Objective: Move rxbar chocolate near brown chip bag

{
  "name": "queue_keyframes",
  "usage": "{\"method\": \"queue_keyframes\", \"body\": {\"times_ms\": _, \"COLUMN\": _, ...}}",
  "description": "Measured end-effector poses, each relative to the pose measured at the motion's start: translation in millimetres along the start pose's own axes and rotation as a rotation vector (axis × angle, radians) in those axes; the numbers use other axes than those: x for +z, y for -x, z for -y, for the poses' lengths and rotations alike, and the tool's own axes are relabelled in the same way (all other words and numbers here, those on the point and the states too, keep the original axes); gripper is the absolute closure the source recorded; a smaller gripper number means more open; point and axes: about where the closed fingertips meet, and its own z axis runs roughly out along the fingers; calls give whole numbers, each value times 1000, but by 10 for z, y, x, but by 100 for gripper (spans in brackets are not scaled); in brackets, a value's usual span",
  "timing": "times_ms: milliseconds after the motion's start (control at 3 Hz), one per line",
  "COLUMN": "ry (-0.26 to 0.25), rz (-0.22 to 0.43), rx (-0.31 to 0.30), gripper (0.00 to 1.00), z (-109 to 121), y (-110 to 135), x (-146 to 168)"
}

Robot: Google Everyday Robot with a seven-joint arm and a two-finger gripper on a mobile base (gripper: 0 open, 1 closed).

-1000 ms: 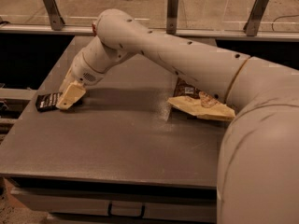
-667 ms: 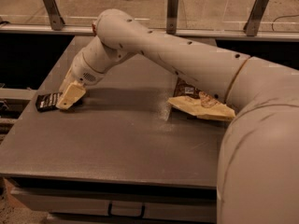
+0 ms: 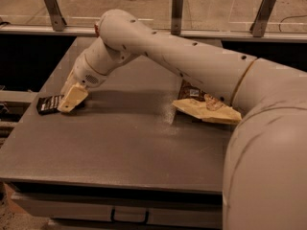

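Note:
The rxbar chocolate (image 3: 48, 103) is a small flat black bar with white lettering, lying near the table's left edge. My gripper (image 3: 72, 98) is down at the bar's right end and covers that end. The brown chip bag (image 3: 206, 107) lies crinkled at the right of the table, partly hidden behind my arm. The bar is far to the left of the bag.
The grey table (image 3: 124, 138) has a drawer handle (image 3: 128, 217) at its front. A railing with metal posts (image 3: 177, 11) runs behind the table. My arm (image 3: 192, 66) spans the table from the right.

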Motion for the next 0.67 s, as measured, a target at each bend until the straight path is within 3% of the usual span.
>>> {"method": "queue_keyframes", "body": {"times_ms": 667, "ry": 0, "rz": 0, "rx": 0, "gripper": 60, "z": 0, "y": 0, "x": 0}}
